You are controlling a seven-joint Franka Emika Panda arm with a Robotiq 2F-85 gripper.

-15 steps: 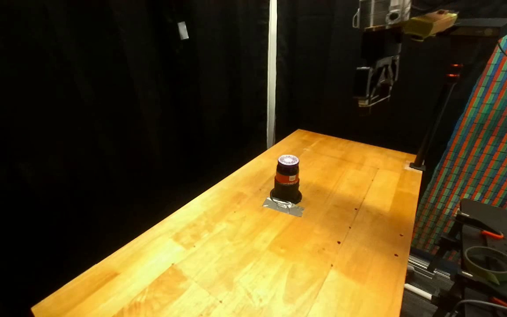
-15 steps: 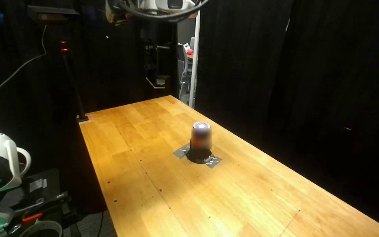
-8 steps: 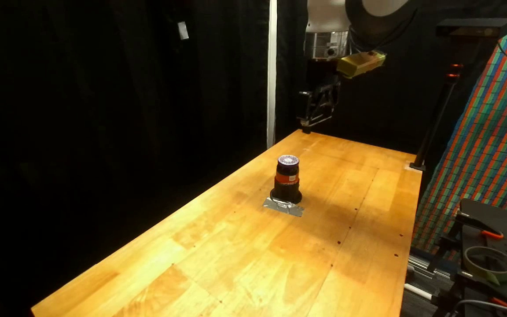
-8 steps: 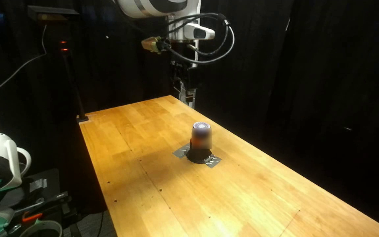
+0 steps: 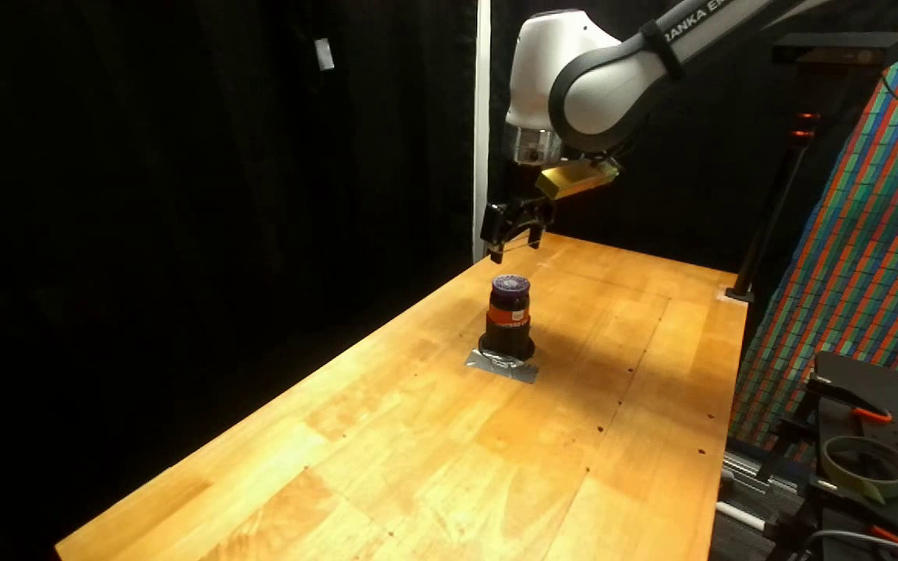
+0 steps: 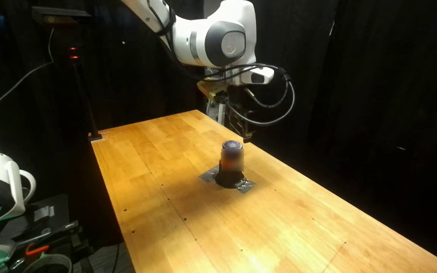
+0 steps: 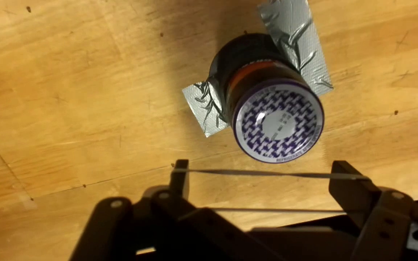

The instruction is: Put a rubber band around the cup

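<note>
The gripper (image 7: pixel 261 176) sits lower and nearer the cup (image 5: pixel 510 308) than half a second ago; the cup stays put, upright with its black base (image 5: pixel 508 341) on the table (image 5: pixel 433 436). In the wrist view its lid (image 7: pixel 278 121) lies toward twelve o'clock of the fingertips (image 7: pixel 180 183), which stand apart with a rubber band (image 7: pixel 252 172) stretched around them. The band should be light and springy, apt to slip off if tilted, so best held spread from inside. The cup looks stiff and smooth; gripping it seems needless, as tape (image 7: pixel 299 47) at two and eight o'clock probably anchors the base.
</note>
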